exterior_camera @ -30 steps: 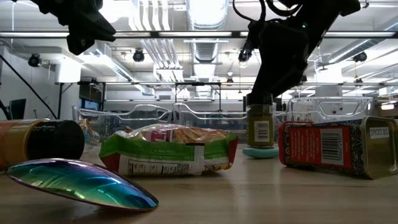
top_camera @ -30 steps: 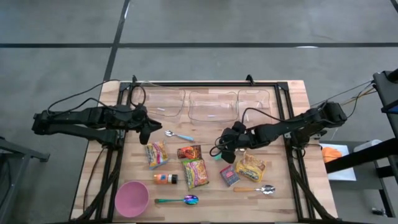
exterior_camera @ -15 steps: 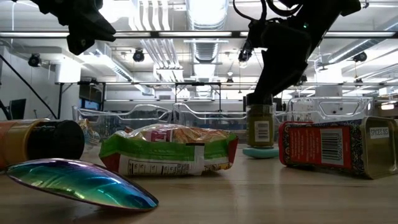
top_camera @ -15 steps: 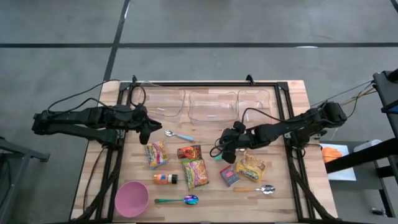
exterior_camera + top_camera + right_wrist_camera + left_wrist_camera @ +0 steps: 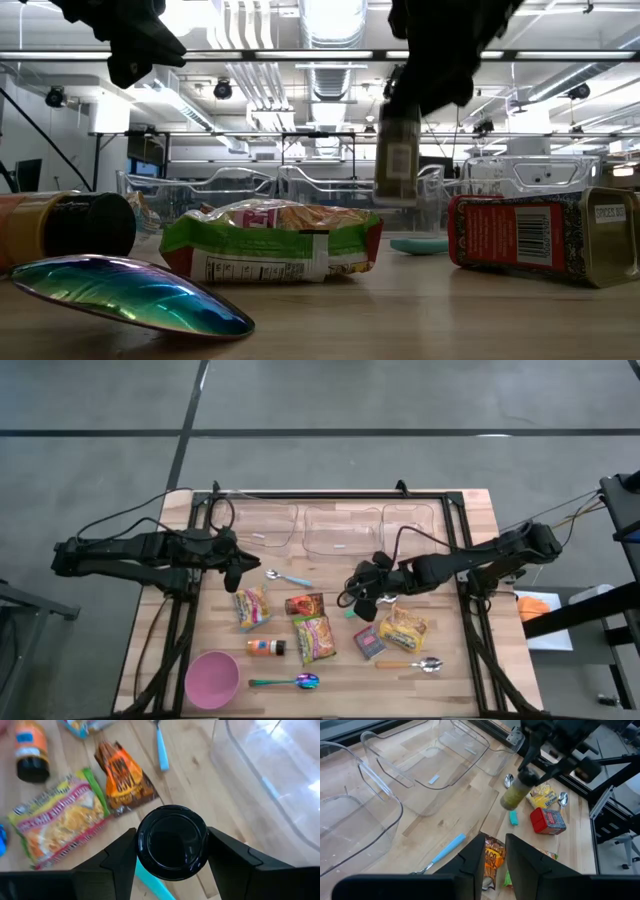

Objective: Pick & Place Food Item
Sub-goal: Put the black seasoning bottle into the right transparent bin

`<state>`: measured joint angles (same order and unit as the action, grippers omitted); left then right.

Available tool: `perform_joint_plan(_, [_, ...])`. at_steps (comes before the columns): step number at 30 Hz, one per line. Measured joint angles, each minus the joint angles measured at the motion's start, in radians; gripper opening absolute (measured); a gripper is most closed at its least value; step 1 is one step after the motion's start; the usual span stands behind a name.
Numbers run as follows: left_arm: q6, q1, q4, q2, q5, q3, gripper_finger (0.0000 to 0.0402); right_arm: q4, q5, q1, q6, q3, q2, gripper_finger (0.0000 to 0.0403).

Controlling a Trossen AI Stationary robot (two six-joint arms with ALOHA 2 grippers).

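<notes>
now right tool (image 5: 171, 851) pinching black-capped spice jar (image 5: 398, 158) above table (image 5: 470, 510), left tool (image 5: 495, 865) narrowly spread

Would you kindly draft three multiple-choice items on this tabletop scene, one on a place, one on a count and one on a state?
1. Where is the spice jar?
A. Lying inside a clear bin
B. In the air above the table, clamped by the right gripper
C. Standing beside the pink bowl

2. How many clear bins stand along the table's far edge?
A. One
B. Three
C. Five

3. What is the state of the left gripper?
A. Holding nothing
B. Gripping the blue-handled spoon
C. Gripping a noodle packet

Answers:
1 B: the low view shows the jar hanging clear of the tabletop under the right gripper, and the right wrist view shows the fingers on either side of its black lid.
2 B: the high view shows three in a row.
3 A: the left wrist view shows nothing between the fingers.
</notes>
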<state>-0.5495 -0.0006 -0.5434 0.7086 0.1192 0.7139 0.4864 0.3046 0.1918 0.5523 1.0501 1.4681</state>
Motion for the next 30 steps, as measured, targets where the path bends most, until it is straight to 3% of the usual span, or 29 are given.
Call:
perform_joint_plan(7, [0.000,0.000,0.000,0.000,0.000,0.000,0.0086,0.291,0.052,-0.046,0.027,0.165,-0.038,0.0198])
perform_joint_plan(11, [0.000,0.000,0.000,0.000,0.000,0.000,0.0086,0.323,0.062,-0.097,0.023,0.189,-0.099,0.0198])
perform_joint_plan(23, [0.000,0.000,0.000,0.000,0.001,0.000,0.0086,0.327,0.088,-0.325,0.006,-0.017,-0.391,0.0198])
perform_joint_plan(30, [0.000,0.000,0.000,0.000,0.001,0.000,0.0086,0.310,0.080,-0.488,-0.103,-0.079,-0.460,0.0198])
